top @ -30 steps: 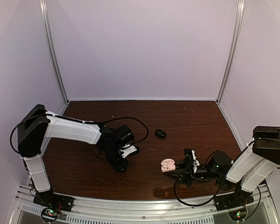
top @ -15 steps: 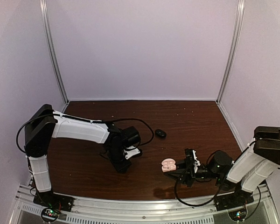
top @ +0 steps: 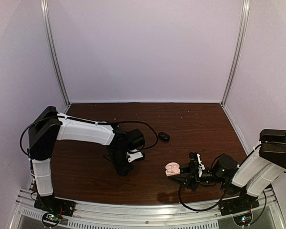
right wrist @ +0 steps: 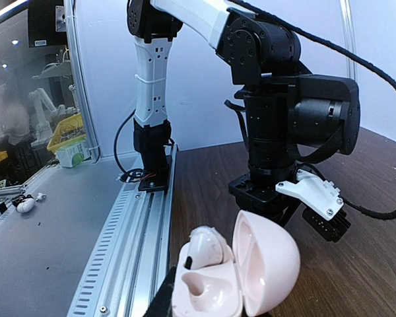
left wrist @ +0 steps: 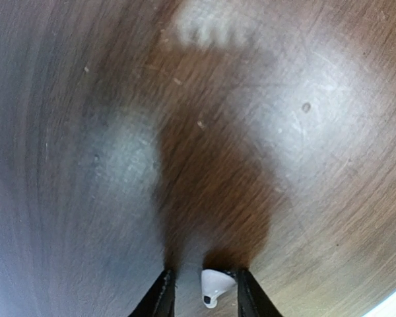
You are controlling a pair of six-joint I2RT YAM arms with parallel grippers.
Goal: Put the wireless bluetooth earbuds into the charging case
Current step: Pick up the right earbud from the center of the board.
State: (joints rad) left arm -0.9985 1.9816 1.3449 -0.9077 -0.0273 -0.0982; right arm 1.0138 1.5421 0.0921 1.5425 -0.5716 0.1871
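My left gripper (top: 123, 168) points straight down at the dark wooden table (top: 200, 124). In the left wrist view a tiny white earbud (left wrist: 214, 285) sits between its open fingers (left wrist: 162, 298), close against the right one with a gap on the left side. My right gripper (top: 185, 173) is held up near the front edge, shut on a pink charging case (top: 171, 168). The case (right wrist: 214, 290) has its lid (right wrist: 267, 264) swung open. One white earbud (right wrist: 214, 249) sits in the far socket, and the near socket holds nothing.
A small black oval case (top: 164, 136) lies shut further back on the table. The left arm's wrist (right wrist: 284, 125) stands upright just behind the pink case in the right wrist view. A metal rail (top: 133, 214) runs along the front edge.
The left arm's wrist has shifted a little to the right and its fingers have spread slightly. The right arm and the pink case have not moved.
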